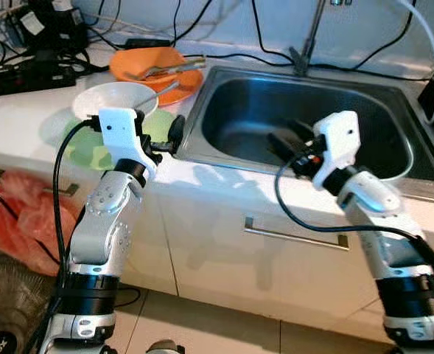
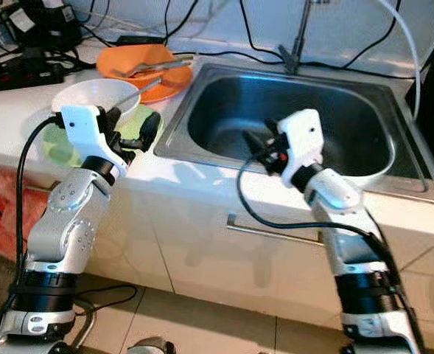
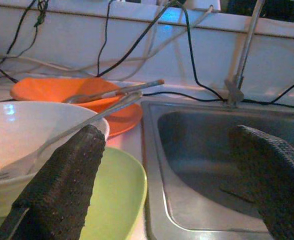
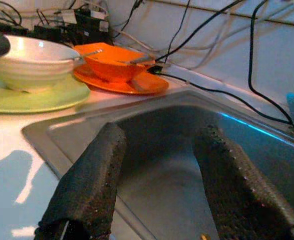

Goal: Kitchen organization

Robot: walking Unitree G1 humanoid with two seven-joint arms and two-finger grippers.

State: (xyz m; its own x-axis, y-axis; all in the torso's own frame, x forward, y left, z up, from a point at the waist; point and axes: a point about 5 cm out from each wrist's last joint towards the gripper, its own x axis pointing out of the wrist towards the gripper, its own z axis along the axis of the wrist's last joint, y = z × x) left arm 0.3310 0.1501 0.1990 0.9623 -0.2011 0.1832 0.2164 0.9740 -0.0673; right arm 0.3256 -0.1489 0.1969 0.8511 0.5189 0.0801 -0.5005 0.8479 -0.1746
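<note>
The left tool (image 1: 174,133) hangs open beside the white bowl (image 1: 113,99) on the green plate (image 1: 84,151); the right tool (image 1: 284,138), open, reaches over the sink (image 1: 224,92).

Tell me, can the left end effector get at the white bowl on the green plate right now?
Probably yes. The left end effector is open beside the white bowl on the green plate, with nothing between them.
</note>
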